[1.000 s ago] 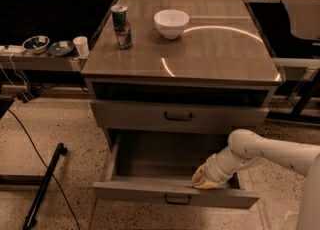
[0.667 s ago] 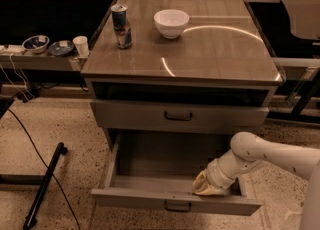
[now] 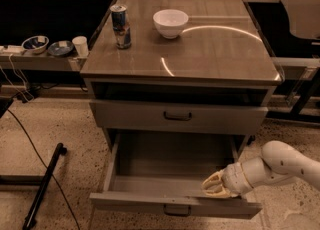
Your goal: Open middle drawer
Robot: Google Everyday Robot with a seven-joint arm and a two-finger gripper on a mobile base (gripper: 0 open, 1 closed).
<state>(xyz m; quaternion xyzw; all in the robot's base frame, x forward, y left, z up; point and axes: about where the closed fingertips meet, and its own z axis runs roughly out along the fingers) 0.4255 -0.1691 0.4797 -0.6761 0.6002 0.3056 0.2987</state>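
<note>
The middle drawer (image 3: pixel 165 161) is pulled far out of the grey cabinet toward the camera, and its inside looks empty. Its black loop handle (image 3: pixel 177 209) sits at the centre of its front panel (image 3: pixel 125 201). My gripper (image 3: pixel 218 184) is at the right part of the drawer, just behind the front panel's top edge, with the white arm (image 3: pixel 280 166) reaching in from the right. The drawer above (image 3: pixel 150 116) is shut and has its own black handle (image 3: pixel 177 116).
On the cabinet top (image 3: pixel 215 49) stand a can (image 3: pixel 120 26) and a white bowl (image 3: pixel 170 22). A low shelf at the left holds two bowls (image 3: pixel 35 44) and a white cup (image 3: pixel 80 45). A black pole (image 3: pixel 44 184) and a cable lie on the floor at the left. A chair (image 3: pixel 300 16) is at the right.
The middle drawer has slid further out toward the camera. My gripper has moved with its front panel, down and nearer in the view.
</note>
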